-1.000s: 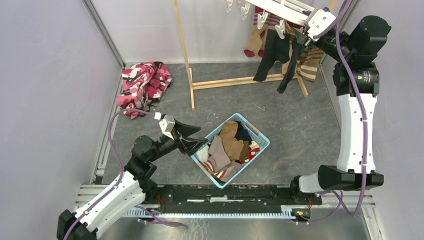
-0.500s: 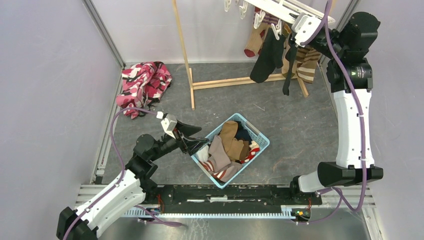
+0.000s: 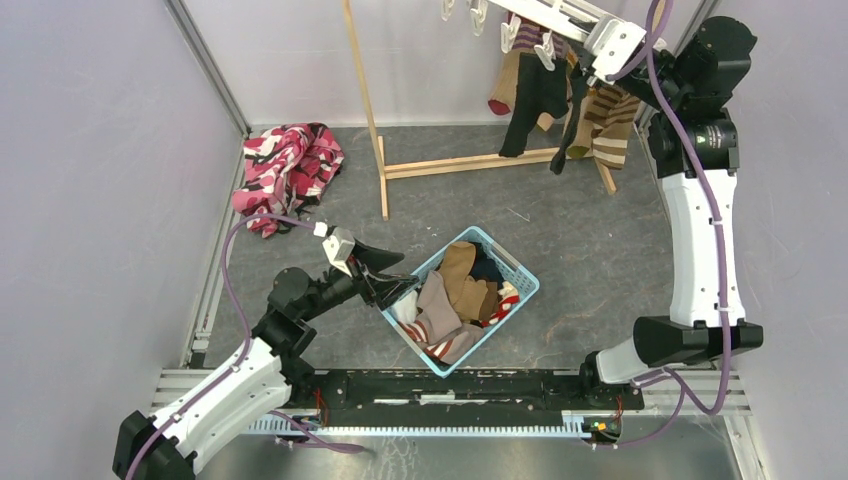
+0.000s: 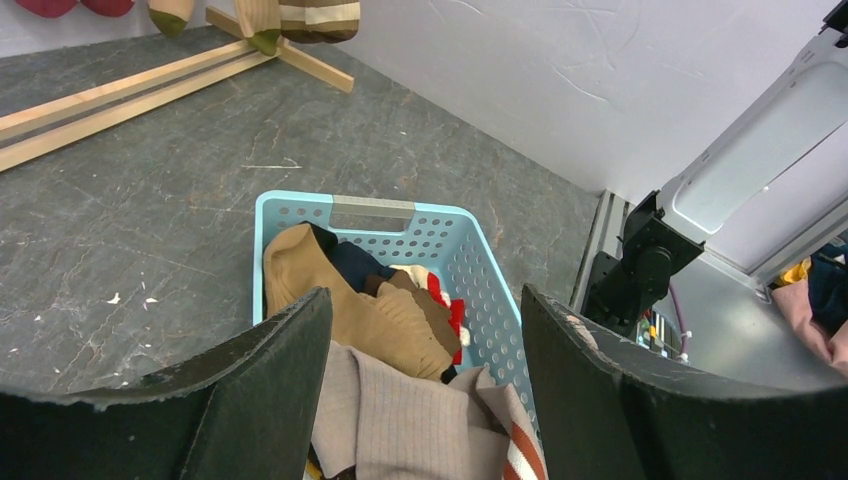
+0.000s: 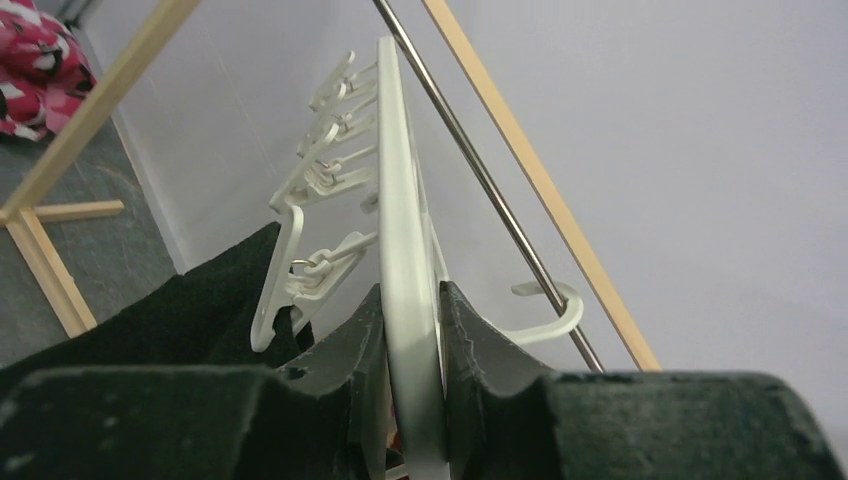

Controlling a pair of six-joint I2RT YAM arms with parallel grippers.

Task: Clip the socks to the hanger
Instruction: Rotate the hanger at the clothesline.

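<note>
Hanger [image 3: 560,14] high at the far right, under the top of the wooden stand [image 3: 366,110], with several socks [image 3: 536,90] already dangling from its clips [image 5: 320,178]. Gripped edge-on by the right gripper [image 5: 412,300]: fingers closed on the white frame bar, one on each side, with the bar's long axis running straight away from the wrist and the free clips strung along its left. Left gripper [image 4: 422,296] spread wide and holding nothing, poised just over the near-left corner of the light blue basket [image 4: 372,205]. More socks directly below and ahead of those fingers: tan, grey with a red-white cuff, dark navy, heaped across one another, no single long axis clear. Nearer arm for the pick: left, by far. Probably calls for a straight drop onto the tan or grey one, then a carry up to a free clip.
</note>
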